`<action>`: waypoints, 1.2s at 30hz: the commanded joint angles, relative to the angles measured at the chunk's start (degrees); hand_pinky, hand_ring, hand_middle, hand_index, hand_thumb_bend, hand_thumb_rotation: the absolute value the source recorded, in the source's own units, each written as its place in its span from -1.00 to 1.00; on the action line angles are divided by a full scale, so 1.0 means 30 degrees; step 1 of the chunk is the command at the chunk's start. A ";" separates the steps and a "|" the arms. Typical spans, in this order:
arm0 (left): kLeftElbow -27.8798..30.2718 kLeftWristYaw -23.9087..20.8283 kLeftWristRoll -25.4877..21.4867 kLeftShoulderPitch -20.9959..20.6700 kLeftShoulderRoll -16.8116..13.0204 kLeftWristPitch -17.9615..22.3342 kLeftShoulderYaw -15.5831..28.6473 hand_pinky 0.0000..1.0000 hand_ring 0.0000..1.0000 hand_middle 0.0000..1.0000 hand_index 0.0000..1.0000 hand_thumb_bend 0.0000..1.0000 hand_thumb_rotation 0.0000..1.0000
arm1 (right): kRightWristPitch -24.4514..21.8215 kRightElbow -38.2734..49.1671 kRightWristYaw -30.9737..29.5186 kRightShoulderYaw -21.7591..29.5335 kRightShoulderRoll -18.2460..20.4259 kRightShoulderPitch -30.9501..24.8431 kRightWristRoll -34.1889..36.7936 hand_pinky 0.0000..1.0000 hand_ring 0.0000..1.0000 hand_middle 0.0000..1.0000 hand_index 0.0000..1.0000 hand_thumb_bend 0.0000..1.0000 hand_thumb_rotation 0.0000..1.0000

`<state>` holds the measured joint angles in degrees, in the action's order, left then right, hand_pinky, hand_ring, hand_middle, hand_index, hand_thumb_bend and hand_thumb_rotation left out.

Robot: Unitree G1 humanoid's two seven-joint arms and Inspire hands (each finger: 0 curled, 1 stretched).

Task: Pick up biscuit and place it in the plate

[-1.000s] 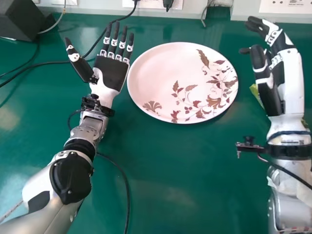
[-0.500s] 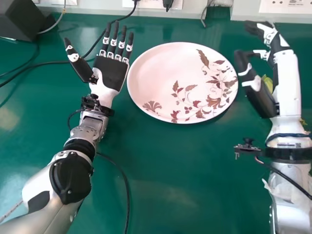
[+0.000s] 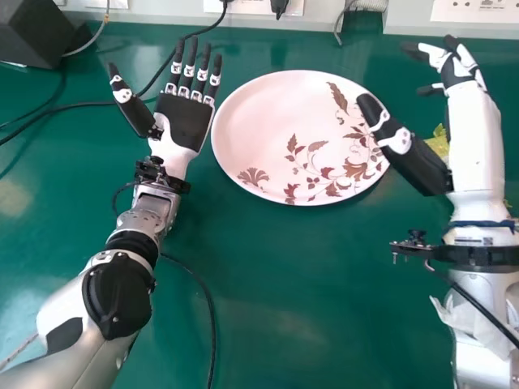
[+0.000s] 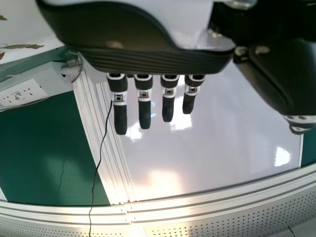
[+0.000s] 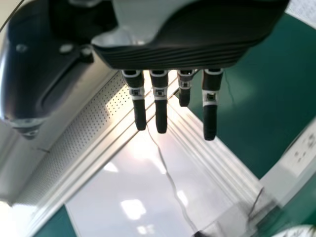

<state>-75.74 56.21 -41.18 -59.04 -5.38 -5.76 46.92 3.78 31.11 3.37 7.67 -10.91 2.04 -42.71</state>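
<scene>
To the right of a round plate (image 3: pixel 276 121), on the green tabletop (image 3: pixel 268 284), the biscuit (image 3: pixel 439 146) lies apart from the rim and largely hidden by the right robot hand (image 3: pixel 470 121); a small part peeks out on the side toward the plate, between the thumb and the rest of the hand. Whether hand and biscuit touch cannot be told. The right robot hand is spread, pinching nothing: its fingers are extended beyond the biscuit, to the right of the plate's far edge, and its thumb stands wide, with the tip across the plate's right rim as seen from the head. The left robot hand (image 3: pixel 182 121) is held above the table left of the plate, palm toward the head and fingers straight. The biscuit's visible part is yellow-green; its full shape cannot be made out. The plate is pale pink with brown and reddish leaves.
</scene>
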 commanded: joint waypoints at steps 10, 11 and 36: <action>-0.0157 0.0077 0.0056 0.0290 -0.0211 0.0130 0.0017 0.57 0.76 0.90 1.00 0.89 0.33 | -0.0861 0.1020 0.0295 -0.0017 -0.0638 -0.0563 -0.2464 0.22 0.38 0.63 0.66 0.96 -0.77; -0.0153 0.0014 0.0078 0.0295 -0.0201 0.0189 0.0001 0.58 0.76 0.90 1.00 0.89 0.33 | -0.0983 0.1063 0.0250 -0.0028 -0.0661 -0.0587 -0.2687 0.21 0.37 0.63 0.66 0.97 -0.77; -0.0172 0.0055 -0.0051 0.0284 -0.0222 -0.0120 0.0100 0.72 0.80 0.94 1.00 0.96 0.19 | -0.6336 0.3071 -0.4546 -0.1379 -0.0166 -0.0340 -1.0724 0.22 0.37 0.63 0.66 1.00 -0.83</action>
<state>-75.79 56.27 -41.19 -59.03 -5.43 -5.90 46.92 -14.56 39.35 -9.12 3.81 -11.79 1.06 -73.88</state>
